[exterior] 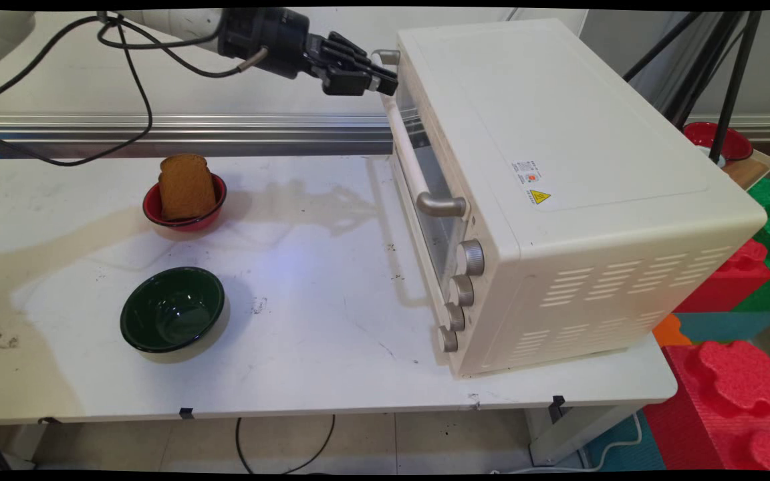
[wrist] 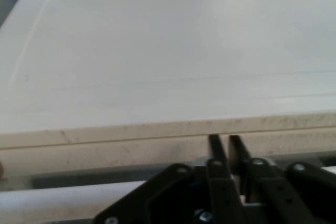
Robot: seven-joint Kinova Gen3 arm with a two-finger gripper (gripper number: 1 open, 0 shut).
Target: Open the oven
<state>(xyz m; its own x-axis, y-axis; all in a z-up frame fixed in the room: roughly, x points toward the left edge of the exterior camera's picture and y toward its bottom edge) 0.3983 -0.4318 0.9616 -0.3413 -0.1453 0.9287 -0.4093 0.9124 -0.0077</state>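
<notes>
Gripper fingers nearly together at the toaster oven door's top edge, contact hidden

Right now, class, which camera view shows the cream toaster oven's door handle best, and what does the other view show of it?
The main view: the cream toaster oven's long bar door handle runs in full down the glass door, on grey brackets. The hand view shows mostly the oven's flat top, with only a pale strip of handle behind the black tool.
</notes>
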